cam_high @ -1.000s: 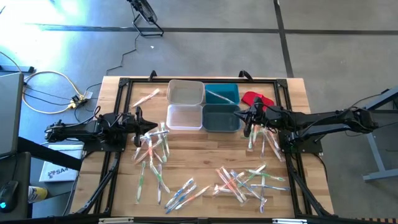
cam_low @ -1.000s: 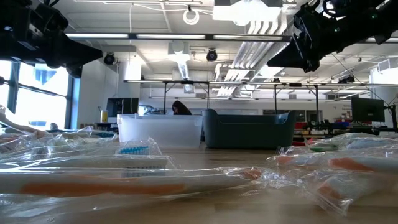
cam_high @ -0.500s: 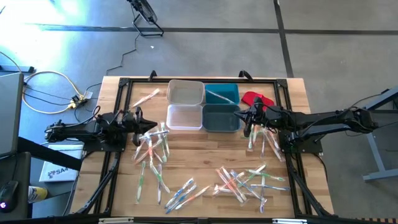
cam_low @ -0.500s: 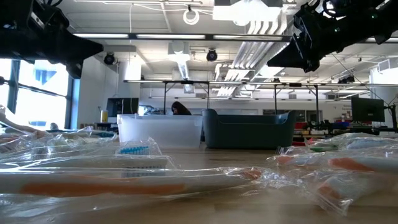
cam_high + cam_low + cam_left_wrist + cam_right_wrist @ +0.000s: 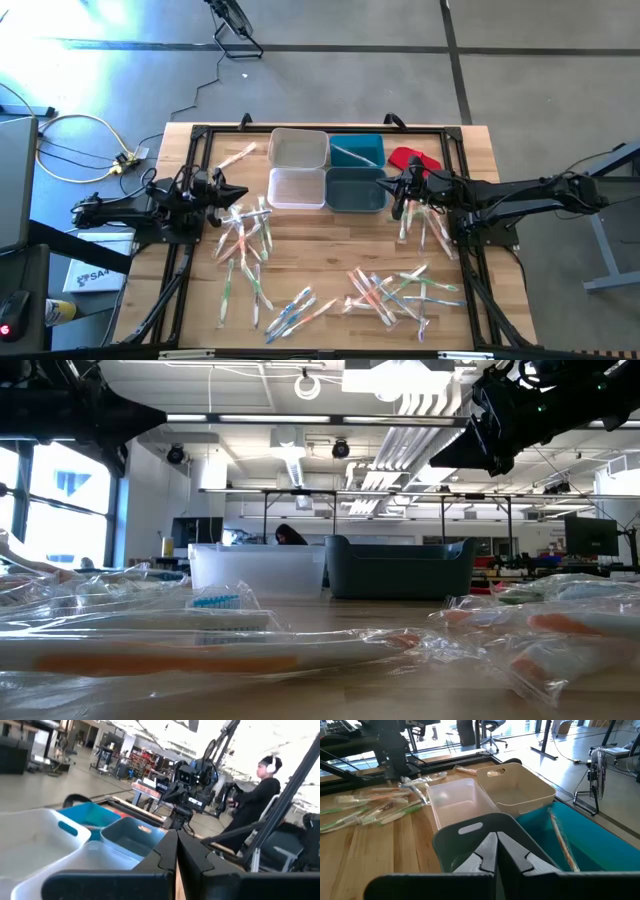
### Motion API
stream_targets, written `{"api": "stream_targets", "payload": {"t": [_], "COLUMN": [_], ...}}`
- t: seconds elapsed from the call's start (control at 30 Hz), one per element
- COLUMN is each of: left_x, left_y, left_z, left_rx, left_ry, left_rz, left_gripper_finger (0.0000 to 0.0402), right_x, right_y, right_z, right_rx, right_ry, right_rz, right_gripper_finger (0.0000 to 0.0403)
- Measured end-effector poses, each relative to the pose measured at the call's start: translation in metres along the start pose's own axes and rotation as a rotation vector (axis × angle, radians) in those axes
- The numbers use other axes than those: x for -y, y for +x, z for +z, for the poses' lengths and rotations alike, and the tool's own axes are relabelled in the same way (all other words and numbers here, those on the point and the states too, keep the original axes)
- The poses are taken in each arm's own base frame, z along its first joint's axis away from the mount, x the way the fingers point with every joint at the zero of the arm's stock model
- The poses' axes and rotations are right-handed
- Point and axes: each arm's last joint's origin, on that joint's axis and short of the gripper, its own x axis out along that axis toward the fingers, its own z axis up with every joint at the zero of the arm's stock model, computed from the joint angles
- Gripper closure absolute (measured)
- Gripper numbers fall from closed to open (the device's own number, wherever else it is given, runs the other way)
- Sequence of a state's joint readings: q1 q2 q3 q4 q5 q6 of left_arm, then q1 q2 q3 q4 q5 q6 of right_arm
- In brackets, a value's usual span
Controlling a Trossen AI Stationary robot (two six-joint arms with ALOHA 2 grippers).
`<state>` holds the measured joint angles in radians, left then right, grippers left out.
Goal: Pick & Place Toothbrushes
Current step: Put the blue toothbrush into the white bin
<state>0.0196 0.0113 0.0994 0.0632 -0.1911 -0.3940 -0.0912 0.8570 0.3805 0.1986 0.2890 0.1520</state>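
We see thin plastic-wrapped toothbrushes point(image 5: 245, 235) strewn on the slatted wooden table point(image 5: 330, 250) below four smooth rectangular plastic bins point(image 5: 327, 170). The left gripper point(image 5: 237, 194) left of the bins and the right gripper point(image 5: 392, 187) at their right edge are both pinched closed, empty.

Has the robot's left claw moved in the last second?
Yes. The left gripper has risen a little and turned, staying left of the clear bin; it is shut and holds nothing.
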Motion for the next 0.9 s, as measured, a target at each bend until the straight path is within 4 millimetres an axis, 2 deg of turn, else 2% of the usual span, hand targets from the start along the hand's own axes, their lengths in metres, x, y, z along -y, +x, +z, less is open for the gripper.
{"api": "stream_targets", "payload": {"t": [0.17, 0.53, 0.73, 0.9], "left_x": [-0.004, -0.004, 0.003, 0.007], "left_y": [0.001, 0.006, 0.003, -0.006], "left_z": [-0.008, -0.011, 0.009, 0.025], "left_rx": [-0.082, -0.118, -0.118, -0.254], "left_ry": [0.015, 0.076, 0.18, 0.205], "left_rz": [0.049, 0.089, 0.082, 0.17], "left_gripper_finger": [0.0391, 0.0391, 0.0391, 0.0391], "right_x": [0.0, 0.0, 0.0, 0.0], "right_y": [0.0, 0.0, 0.0, 0.0], "right_z": [0.0, 0.0, 0.0, 0.0], "right_rx": [0.0, 0.0, 0.0, 0.0], "right_ry": [0.0, 0.0, 0.0, 0.0], "right_rz": [0.0, 0.0, 0.0, 0.0], "right_gripper_finger": [0.04, 0.04, 0.04, 0.0401]}}
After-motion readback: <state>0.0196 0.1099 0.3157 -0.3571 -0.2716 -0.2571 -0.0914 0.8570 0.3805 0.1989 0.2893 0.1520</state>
